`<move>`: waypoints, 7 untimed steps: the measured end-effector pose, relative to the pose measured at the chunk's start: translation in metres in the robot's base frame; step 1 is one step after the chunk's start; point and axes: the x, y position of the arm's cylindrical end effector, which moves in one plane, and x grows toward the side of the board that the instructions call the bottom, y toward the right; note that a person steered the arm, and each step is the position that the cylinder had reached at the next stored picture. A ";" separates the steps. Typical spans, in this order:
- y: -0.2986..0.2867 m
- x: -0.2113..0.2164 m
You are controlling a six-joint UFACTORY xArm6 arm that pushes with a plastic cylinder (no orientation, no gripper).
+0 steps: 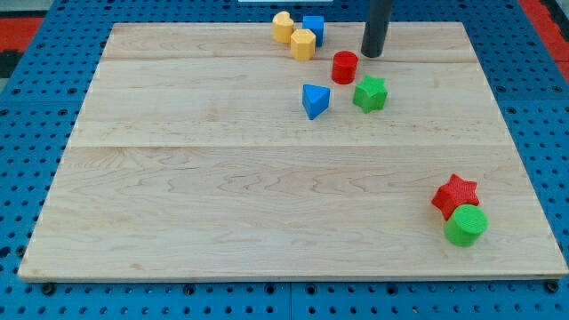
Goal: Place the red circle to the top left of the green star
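The red circle [344,67] stands near the view's top centre. The green star [370,93] lies just below and to the right of it, almost touching. My tip [372,53] is just up and to the right of the red circle, a small gap away, above the green star.
A blue triangle [315,100] lies left of the green star. A yellow heart [283,27], a yellow hexagon [303,44] and a blue cube [313,28] cluster at the top edge. A red star [455,195] and a green circle [466,225] sit at the bottom right of the wooden board [178,178].
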 end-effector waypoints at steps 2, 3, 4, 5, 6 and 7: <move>-0.037 0.015; -0.036 0.030; -0.023 0.039; 0.001 0.040; -0.033 0.040; -0.082 0.040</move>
